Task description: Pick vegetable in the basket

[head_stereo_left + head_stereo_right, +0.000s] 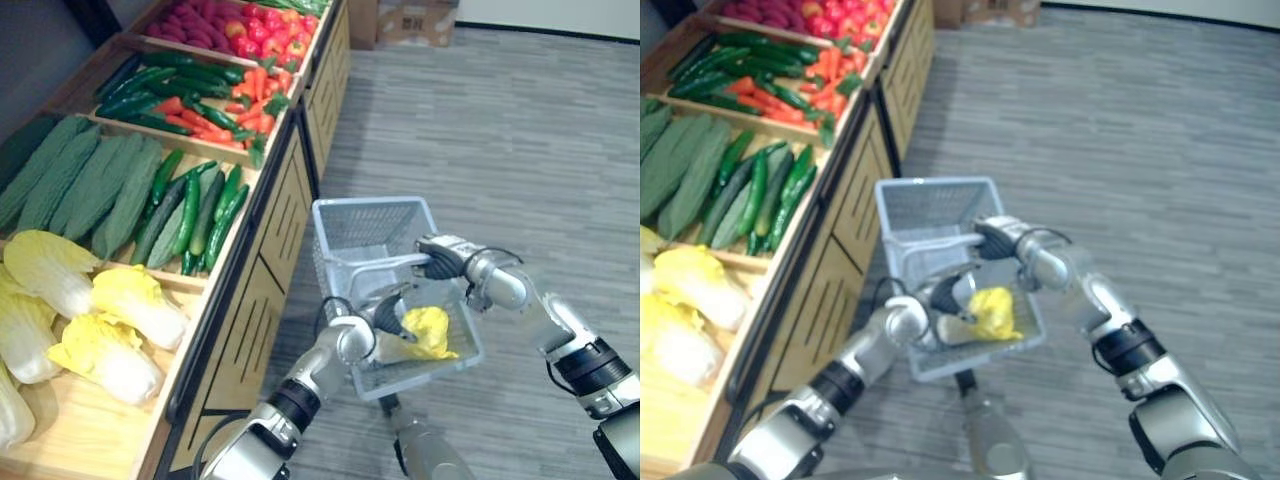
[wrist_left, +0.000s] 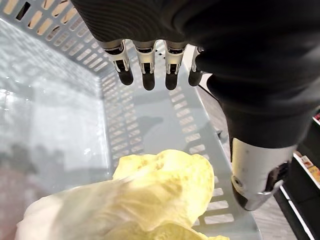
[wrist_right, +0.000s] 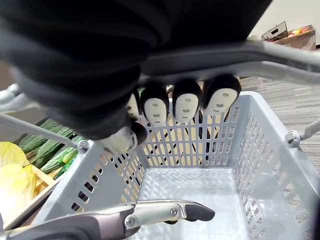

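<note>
Cabbage (image 1: 430,330) is down in the basket (image 1: 365,205), under the left hand (image 1: 388,314). Its fingers (image 2: 146,75) are straight and off the leaf. Right hand (image 1: 445,258) is curled round the handle (image 1: 385,265). Next: lift the left hand straight up, clear of the handle, basket held level.

No word, number or sign can be read here. A cardboard box (image 1: 408,20) on the floor (image 1: 500,130) at twelve o'clock has a few dark printed marks on its front. They are too small to make out.
</note>
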Robot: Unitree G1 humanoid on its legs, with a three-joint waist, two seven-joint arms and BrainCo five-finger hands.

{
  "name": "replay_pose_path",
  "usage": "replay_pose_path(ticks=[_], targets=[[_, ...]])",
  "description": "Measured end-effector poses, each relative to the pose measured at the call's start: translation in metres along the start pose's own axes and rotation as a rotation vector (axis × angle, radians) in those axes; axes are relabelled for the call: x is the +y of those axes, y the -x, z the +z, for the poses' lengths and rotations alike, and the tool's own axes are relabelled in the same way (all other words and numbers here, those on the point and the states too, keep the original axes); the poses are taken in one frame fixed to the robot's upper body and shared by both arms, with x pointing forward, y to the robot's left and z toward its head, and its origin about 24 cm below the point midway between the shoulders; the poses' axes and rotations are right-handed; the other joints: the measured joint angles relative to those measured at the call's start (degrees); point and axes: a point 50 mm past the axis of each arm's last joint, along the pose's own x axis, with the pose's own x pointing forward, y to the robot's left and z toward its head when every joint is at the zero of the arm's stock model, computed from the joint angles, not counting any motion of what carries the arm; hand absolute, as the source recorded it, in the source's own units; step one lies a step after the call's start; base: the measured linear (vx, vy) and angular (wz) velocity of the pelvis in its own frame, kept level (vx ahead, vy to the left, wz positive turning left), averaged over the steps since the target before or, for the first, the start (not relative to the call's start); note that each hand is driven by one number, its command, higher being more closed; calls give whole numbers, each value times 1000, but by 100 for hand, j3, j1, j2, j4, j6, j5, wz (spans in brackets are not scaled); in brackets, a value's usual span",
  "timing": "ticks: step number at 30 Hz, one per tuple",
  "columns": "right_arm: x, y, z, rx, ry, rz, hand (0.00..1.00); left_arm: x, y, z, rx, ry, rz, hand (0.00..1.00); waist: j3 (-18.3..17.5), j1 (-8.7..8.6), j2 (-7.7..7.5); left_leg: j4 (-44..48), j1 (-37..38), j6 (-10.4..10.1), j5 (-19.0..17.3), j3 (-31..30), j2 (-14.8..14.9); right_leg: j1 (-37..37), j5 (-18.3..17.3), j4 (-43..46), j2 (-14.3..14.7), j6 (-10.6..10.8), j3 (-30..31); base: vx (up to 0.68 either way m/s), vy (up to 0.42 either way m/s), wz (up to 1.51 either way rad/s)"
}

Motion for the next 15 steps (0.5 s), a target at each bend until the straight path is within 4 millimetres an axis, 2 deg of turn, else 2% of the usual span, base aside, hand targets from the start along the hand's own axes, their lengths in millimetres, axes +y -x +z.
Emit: replay_pose_path(ticks=[2, 4, 7, 8, 10, 13, 15], targets=[[2, 3, -4, 18, -41, -25, 100, 8, 6, 16, -107, -10, 14, 0, 5, 10, 9, -57, -1, 5, 5, -76, -12, 40, 0, -1, -31, 0, -79, -47, 17, 23], [6, 7, -9, 39, -83, -57, 100, 22, 19, 41, -283, 7, 35, 0, 9, 42, 19, -95, -5, 28, 20, -233, -15, 131, -3, -15, -115, 0, -237, -75, 8, 33], [13, 13, -16, 70, -110, -89, 100, 26, 39, 61, -451, 46, -22, 0, 7, 63, 21, -157, -37, 74, 54, -473, -23, 240, -9, -18, -226, 0, -511, -104, -12, 48], [18, 16, -19, 78, -122, -95, 100, 26, 51, 69, -528, 69, -68, 0, 2, 116, 23, -156, -44, 78, 57, -573, -20, 299, -37, -19, -282, -22, -640, -153, -28, 54], [31, 17, -28, 113, -149, -97, 100, 26, 68, 71, -605, 149, -145, 0, -54, 157, 38, -156, -164, 110, 76, -816, -23, 328, -46, -19, -402, -18, -873, -151, -31, 57], [51, 20, -47, 205, -205, -93, 100, 25, 96, 97, -794, 290, -248, 0, -149, 238, 54, -156, -431, 186, 122, -1213, -36, 332, -58, -38, -590, -26, -1250, -106, -32, 67], [67, 31, -65, 303, -250, -86, 100, 26, 112, 110, -892, 426, -279, 0, -255, 368, 70, -166, -585, 241, 158, -1511, -36, 410, -58, -117, -703, -27, -1507, -66, -28, 77]])
